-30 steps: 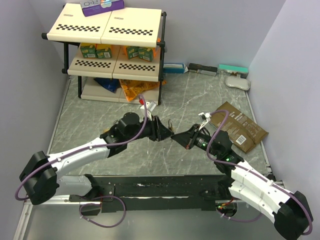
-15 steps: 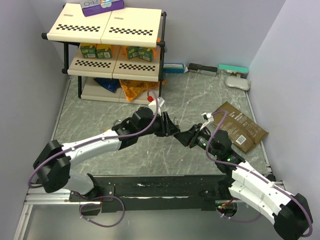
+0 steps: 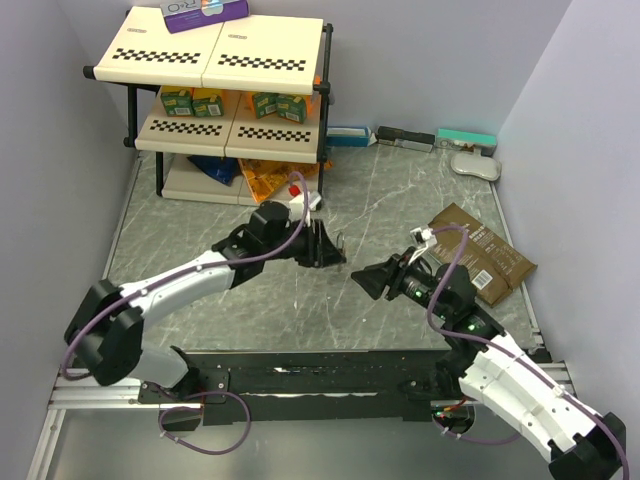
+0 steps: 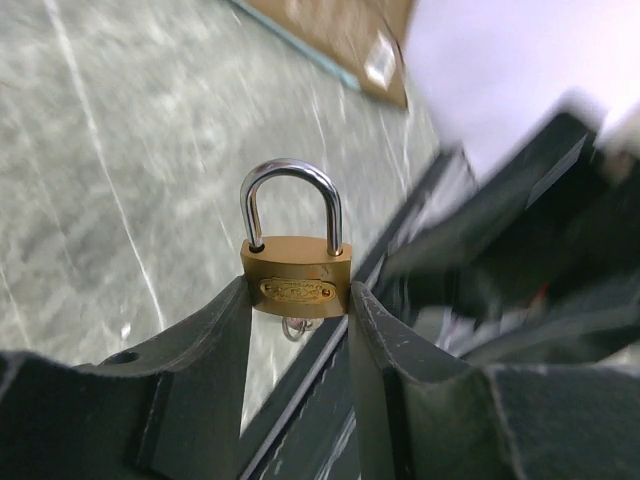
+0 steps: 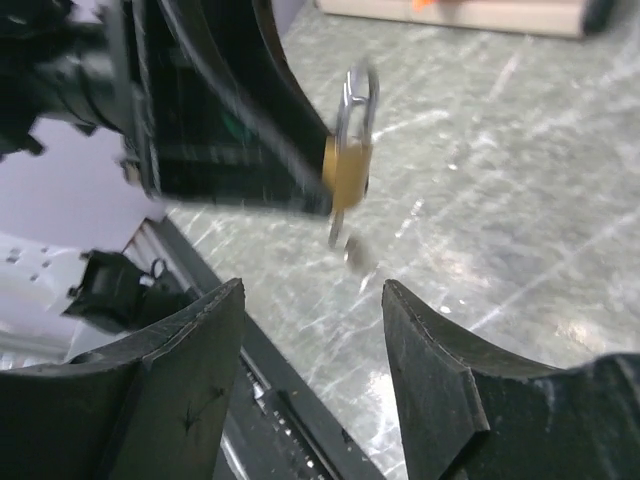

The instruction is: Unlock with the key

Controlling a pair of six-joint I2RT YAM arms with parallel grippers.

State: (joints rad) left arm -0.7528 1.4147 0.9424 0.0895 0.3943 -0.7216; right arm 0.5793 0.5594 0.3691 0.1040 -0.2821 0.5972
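Brass padlock [image 4: 296,288] in left hand [image 4: 300,292]

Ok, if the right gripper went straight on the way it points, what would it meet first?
Most likely the brass padlock held in the left gripper, which is ahead of the right gripper; depth is unclear.
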